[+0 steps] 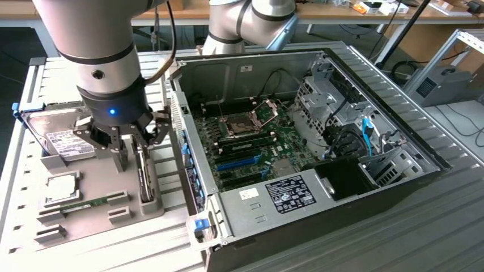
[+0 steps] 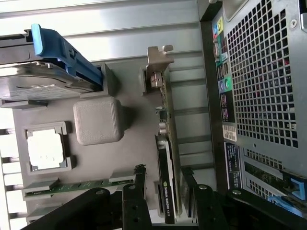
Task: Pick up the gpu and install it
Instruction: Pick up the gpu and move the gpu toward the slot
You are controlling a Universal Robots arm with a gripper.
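The gpu [image 1: 145,177] stands on edge in a slot of the grey holder tray [image 1: 97,173], just outside the open computer case [image 1: 318,73]. In the wrist view the gpu [image 2: 166,143] shows as a thin black card with its silvery bracket [image 2: 157,64] at the far end. My gripper [image 1: 135,154] is lowered over it and open. One of its black fingers [image 2: 140,189] is on each side of the card's near end, with a gap still showing on one side. Nothing is gripped.
The tray [image 2: 136,139] also holds a silver hard drive [image 1: 67,141] with a blue bracket [image 2: 62,50], a square processor [image 1: 60,188] and a green memory stick [image 1: 94,203]. Inside the case lies the motherboard with blue card slots [image 1: 240,163]. The case's perforated rear panel [image 2: 261,81] stands close beside the card.
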